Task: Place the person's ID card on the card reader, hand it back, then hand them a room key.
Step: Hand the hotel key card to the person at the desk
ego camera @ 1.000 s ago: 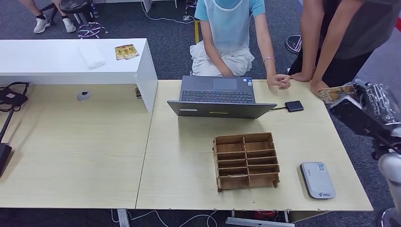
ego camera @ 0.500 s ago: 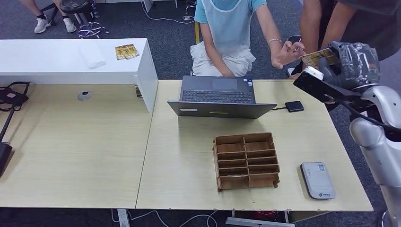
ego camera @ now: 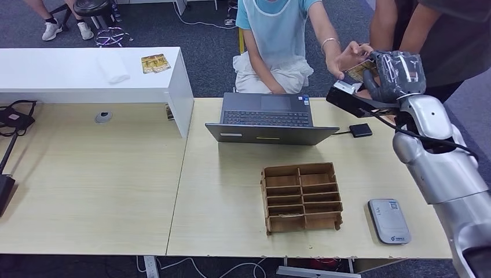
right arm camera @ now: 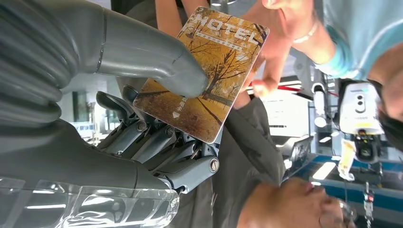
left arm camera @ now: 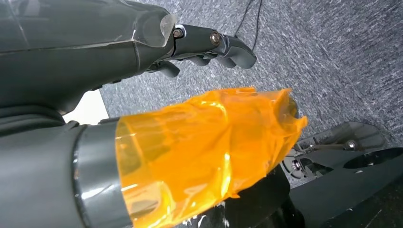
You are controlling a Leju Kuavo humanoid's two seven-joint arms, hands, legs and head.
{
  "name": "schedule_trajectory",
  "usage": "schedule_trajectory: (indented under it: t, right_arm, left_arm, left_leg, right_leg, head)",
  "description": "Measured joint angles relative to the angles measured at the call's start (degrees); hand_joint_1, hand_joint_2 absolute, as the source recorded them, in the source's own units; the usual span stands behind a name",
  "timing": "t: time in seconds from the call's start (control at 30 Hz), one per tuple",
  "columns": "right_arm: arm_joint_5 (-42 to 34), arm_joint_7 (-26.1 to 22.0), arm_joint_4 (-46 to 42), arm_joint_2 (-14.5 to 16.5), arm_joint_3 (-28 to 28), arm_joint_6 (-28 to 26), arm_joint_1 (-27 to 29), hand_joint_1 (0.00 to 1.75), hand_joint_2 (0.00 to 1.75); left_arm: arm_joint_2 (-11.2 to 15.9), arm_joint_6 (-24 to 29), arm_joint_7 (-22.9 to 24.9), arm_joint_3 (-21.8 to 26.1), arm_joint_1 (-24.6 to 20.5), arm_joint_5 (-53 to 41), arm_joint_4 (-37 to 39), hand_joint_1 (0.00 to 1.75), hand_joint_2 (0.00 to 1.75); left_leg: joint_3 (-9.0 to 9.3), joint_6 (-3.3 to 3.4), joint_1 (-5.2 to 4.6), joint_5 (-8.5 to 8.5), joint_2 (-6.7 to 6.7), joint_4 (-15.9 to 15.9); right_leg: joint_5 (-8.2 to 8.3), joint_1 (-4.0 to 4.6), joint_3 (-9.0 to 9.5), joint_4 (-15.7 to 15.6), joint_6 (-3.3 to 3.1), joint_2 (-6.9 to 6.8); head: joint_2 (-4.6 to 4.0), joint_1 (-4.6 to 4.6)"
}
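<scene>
The thick grey thumb [right arm camera: 183,78] presses the printed face of the hotel key card [right arm camera: 209,71] down against the darker fingers [right arm camera: 157,140] curled beneath it, so the right hand [ego camera: 396,72] grips the card by one end while the other end, lettered "HOTEL", juts free. From the head view the card [ego camera: 358,69] is raised beyond the far edge of the table [ego camera: 231,191], right at the person's hand [ego camera: 346,55], which looks to be touching or about to touch its free end

I judge the card light, thin and stiff, a flat rounded-corner rectangle with a glossy autumn-tree print; that smooth face could slide under the hard thumb, so the hold should stay until the person has the free end pinched. The free end is the natural place for them to take it

The left hand [left arm camera: 209,45] hangs over grey carpet with its dark fingers slightly curled and nothing in them; I cannot tell whether they are closed

On the pale wood-grain table sit a grey open laptop [ego camera: 269,119], a brown slotted wooden organiser [ego camera: 301,197] with flat dividers, and a small rounded grey card reader [ego camera: 388,220] near the front edge
</scene>
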Motion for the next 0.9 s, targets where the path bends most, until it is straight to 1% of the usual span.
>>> schedule_trajectory:
  t: [0.3,0.37,0.4,0.47,0.5,0.53,0.6,0.9]
  right_arm:
    - [3.6,0.5,6.7,1.9,1.5,-3.2,-1.8,1.74,1.75]
    - [4.3,0.6,7.6,2.1,1.5,-4.2,-2.0,1.64,1.75]
    - [4.6,0.6,7.9,2.2,1.5,-4.6,-2.0,1.4,1.75]
    - [5.1,0.8,8.4,2.3,1.5,-5.5,-2.1,0.71,1.75]
    - [5.3,0.8,8.6,2.4,1.5,-5.9,-2.1,0.32,1.75]
    - [5.4,0.8,8.8,2.4,1.5,-6.3,-2.1,0.14,1.75]
    - [5.7,0.9,9.1,2.4,1.5,-6.8,-2.1,0.0,1.75]
    - [5.8,0.9,9.4,2.5,0.1,-7.4,-1.6,0.0,1.75]
  left_arm:
    - [0.0,0.0,0.3,0.0,-0.3,-1.0,0.0,0.0,0.0]
    - [-0.1,0.0,0.4,0.0,-0.3,-1.2,0.0,0.0,0.0]
    - [-0.1,0.0,0.4,0.0,-0.3,-1.3,0.0,0.0,0.0]
    - [-0.2,0.0,0.4,0.0,-0.3,-1.4,0.0,0.0,0.0]
    - [-0.2,0.0,0.4,0.0,-0.3,-1.5,0.0,0.0,0.0]
    - [-0.2,0.0,0.4,0.0,-0.3,-1.5,0.0,0.0,0.0]
    - [-0.2,0.0,0.4,0.0,-0.3,-1.5,0.0,0.0,0.0]
    - [-0.2,0.0,0.4,0.0,-0.3,-1.5,0.0,0.0,0.0]
  left_leg:
    - [0.0,0.0,0.0,0.0,-0.01,0.0]
    - [0.0,0.0,0.0,0.0,-0.01,0.0]
    - [0.0,0.0,0.0,0.0,-0.01,0.0]
    - [0.0,0.0,0.0,0.0,0.0,0.0]
    - [0.01,0.0,0.0,0.0,0.0,0.0]
    - [0.01,0.0,0.0,0.0,0.0,0.0]
    - [0.01,0.0,0.0,0.0,0.0,0.0]
    - [0.02,0.0,0.0,0.0,0.01,0.0]
  right_leg:
    - [0.0,0.0,0.0,0.0,0.0,-0.01]
    - [0.0,0.0,0.0,0.0,0.0,-0.01]
    - [0.0,0.0,-0.01,0.0,0.0,-0.01]
    - [0.0,0.0,-0.01,0.0,0.0,0.0]
    - [0.0,0.0,-0.01,0.0,0.0,0.0]
    - [0.0,0.0,-0.01,0.0,0.0,0.0]
    - [0.0,0.0,-0.01,0.0,0.0,0.0]
    - [0.0,0.0,-0.03,0.0,0.0,0.01]
  head:
    - [0.0,0.01]
    - [-0.01,0.01]
    - [-0.01,0.01]
    - [-0.01,0.01]
    - [0.0,0.01]
    - [0.0,0.01]
    - [0.01,0.01]
    - [-0.01,0.01]
